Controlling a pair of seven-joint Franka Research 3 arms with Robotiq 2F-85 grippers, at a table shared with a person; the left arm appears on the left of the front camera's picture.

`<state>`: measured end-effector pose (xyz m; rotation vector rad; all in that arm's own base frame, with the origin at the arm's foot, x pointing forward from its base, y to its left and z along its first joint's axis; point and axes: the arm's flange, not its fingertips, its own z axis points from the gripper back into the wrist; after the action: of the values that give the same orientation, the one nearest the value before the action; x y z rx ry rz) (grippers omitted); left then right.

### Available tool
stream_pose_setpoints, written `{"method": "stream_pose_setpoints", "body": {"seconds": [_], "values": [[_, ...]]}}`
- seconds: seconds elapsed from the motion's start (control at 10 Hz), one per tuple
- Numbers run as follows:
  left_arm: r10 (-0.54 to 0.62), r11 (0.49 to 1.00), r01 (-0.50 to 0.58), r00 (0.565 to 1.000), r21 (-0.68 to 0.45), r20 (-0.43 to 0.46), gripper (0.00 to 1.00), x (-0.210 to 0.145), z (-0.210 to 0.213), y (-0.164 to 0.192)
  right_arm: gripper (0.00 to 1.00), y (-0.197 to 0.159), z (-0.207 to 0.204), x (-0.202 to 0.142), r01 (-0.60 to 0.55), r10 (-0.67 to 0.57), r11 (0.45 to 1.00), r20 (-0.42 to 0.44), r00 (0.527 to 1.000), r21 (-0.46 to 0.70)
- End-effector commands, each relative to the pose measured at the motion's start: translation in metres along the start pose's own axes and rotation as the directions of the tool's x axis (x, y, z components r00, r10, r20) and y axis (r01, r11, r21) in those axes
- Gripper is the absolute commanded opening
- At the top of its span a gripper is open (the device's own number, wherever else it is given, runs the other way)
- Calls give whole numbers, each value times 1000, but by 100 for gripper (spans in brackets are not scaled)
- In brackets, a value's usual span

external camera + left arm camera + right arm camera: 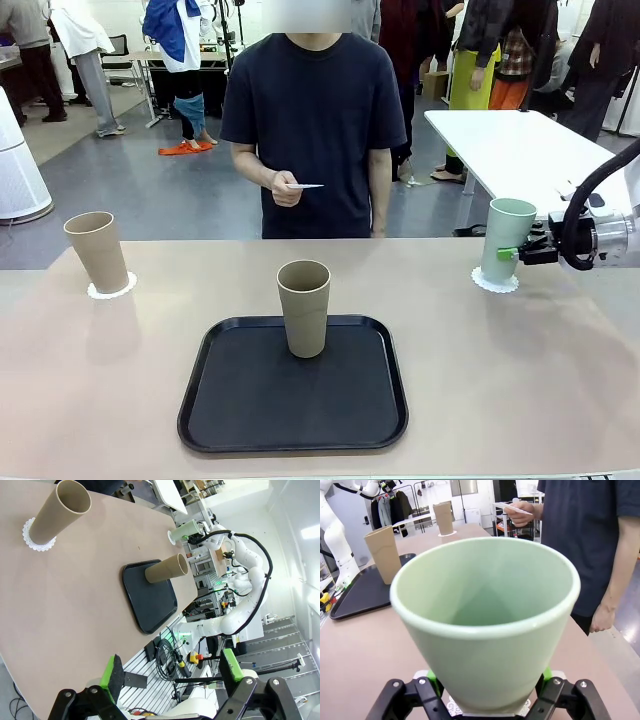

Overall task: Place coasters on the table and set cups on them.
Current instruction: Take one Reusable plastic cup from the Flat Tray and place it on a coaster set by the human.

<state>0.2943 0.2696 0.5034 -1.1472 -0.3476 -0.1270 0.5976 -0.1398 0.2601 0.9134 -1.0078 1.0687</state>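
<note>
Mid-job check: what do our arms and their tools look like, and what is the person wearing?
The right arm is glossy white, in rounded segments, with a black cable looped alongside. The right tool and left tool are black bolted linkages with bright green pads. The person wears a dark navy short-sleeved T-shirt.

The green cup [485, 620] looks like smooth, matt plastic with a soft glow along its rim. The tan cup on the tray [303, 308] and the other tan cup [97, 251] have the same dull, even finish. The tray [250, 400] is black with a faint sheen on its raised rim. The bench [500, 370] is smooth, matt beige. The coasters [111, 290] look like thin white lacy paper. The right hand [489, 682] is matt black with rubbery-looking green pads [547, 674].
</note>
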Motion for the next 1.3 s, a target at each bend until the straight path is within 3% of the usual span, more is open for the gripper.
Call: {"method": "stream_pose_setpoints", "body": {"seconds": [0.0,1.1,1.2], "values": [[9,1000,-9,1000,-10,11,100,0,2,-3,83,-2,-4,-2,13,-14,999,23,1000,31],[9,1000,-9,1000,-10,11,100,0,2,-3,83,-5,-8,-18,25,-24,999,-3,1000,42],[9,1000,-9,1000,-10,11,100,0,2,-3,100,-3,-8,-18,19,-18,998,-9,1000,54]]}}
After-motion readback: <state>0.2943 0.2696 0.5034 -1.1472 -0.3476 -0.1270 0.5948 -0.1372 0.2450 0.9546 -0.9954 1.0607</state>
